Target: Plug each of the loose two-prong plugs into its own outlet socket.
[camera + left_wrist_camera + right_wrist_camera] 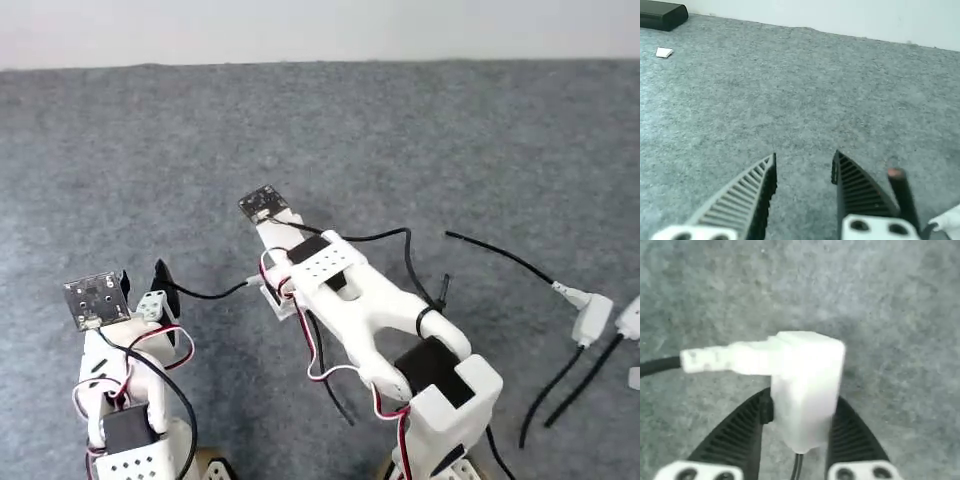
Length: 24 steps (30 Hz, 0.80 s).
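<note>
**Plug gripped, already mated**

The right jaws are holding a white plug [807,385] joined to its socket, pinching its blocky body from both sides so that most of it is standing out past the tips. Its pale strain relief [725,360] is sticking out sideways from the jaws and running into a black cable [657,365].

The left jaws are standing about half open, with nothing between them but grey tabletop [790,90]. Just beside one of them a thin black rod with a reddish tip [896,175] is poking up, and I can't say what it is.

To my eye the job is well along. From overhead, two more white connector pieces [592,318] [630,318] are lying well away from both pairs of jaws. They are near each other, each is trailing a dark lead [560,385], and the nearer one looks like a plug already pushed into its socket. So I'm judging that at least two pairings are done, and that one joined pair is in hand.

Plenty is staying out of sight. The held plug is giving me no view of its prongs, so I'm taking them to be inside the socket. From above, the right arm [370,310] is covering its own jaws. The farther white piece is being cut off at the picture's edge, and I can't sort plugs from sockets over there.
</note>
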Each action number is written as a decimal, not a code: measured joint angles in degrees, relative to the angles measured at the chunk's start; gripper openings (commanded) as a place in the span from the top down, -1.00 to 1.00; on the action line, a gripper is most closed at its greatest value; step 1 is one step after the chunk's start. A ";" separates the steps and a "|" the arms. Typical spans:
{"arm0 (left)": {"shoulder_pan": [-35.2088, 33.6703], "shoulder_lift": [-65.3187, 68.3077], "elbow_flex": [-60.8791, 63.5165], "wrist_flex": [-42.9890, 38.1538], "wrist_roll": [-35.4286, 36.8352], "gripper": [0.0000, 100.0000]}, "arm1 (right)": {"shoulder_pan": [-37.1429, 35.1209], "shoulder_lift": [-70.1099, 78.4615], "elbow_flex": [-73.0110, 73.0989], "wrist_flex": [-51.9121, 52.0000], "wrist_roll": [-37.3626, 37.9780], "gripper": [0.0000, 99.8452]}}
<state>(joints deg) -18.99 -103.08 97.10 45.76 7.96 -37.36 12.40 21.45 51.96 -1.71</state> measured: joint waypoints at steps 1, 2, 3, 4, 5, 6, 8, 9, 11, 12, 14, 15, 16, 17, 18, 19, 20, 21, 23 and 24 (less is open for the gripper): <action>0.00 0.00 0.00 0.00 0.00 0.65 | 0.79 -0.26 0.00 0.44 0.70 0.98; 0.00 0.00 0.00 0.00 0.00 0.65 | 1.67 -0.97 0.00 1.49 1.41 0.98; 0.00 0.00 0.00 0.00 0.00 0.65 | 2.73 -2.02 0.00 2.64 2.02 0.98; 0.00 0.00 0.00 0.00 0.00 0.65 | 3.78 -3.60 0.00 3.96 2.81 0.98; 0.00 0.00 0.00 0.00 0.00 0.65 | 5.19 -5.71 0.00 5.27 3.43 0.98; 0.00 0.00 0.00 0.00 0.00 0.65 | 6.68 -8.09 0.09 6.59 4.13 0.98; 0.00 0.00 0.00 0.00 0.00 0.65 | 11.25 -13.63 0.97 8.97 5.54 0.98; 0.00 0.00 0.00 0.00 0.00 0.65 | 13.98 -16.62 1.76 10.11 6.42 0.98; 0.00 0.00 0.00 0.53 0.00 0.65 | 20.40 -22.07 3.08 12.13 8.79 0.98; 0.00 0.00 0.00 0.79 0.00 0.65 | 24.09 -24.62 3.60 12.84 10.20 0.98; 0.00 0.00 0.00 1.05 0.00 0.65 | 32.09 -29.45 5.45 13.36 12.48 0.98; 0.00 0.00 0.00 1.05 0.00 0.65 | 36.31 -31.30 6.15 13.36 13.63 0.98; 0.00 0.00 0.00 1.05 0.00 0.65 | 40.53 -32.79 6.95 13.27 14.59 0.98; 0.00 0.00 0.00 1.05 0.00 0.65 | 44.92 -34.11 8.09 12.92 15.74 0.98; 0.00 0.00 0.00 1.05 -0.09 0.65 | 49.05 -34.99 9.14 12.13 16.97 0.98; 0.00 0.00 0.00 1.05 -0.09 0.65 | 53.01 -35.34 10.37 10.81 18.02 0.98; 0.00 0.00 0.00 1.05 -0.09 0.65 | 56.70 -35.52 11.43 9.32 19.25 0.98; 0.00 0.00 0.00 1.05 -0.09 0.65 | 59.87 -35.52 12.57 7.74 20.22 0.98; 0.00 0.00 0.00 1.05 -0.09 0.65 | 65.93 -35.52 14.24 3.60 22.15 0.98; 0.00 0.00 0.00 1.05 -0.09 0.65 | 68.92 -35.52 15.03 1.49 23.03 0.98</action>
<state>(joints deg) -18.99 -103.08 97.10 46.81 7.87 31.56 -23.12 36.48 53.45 21.32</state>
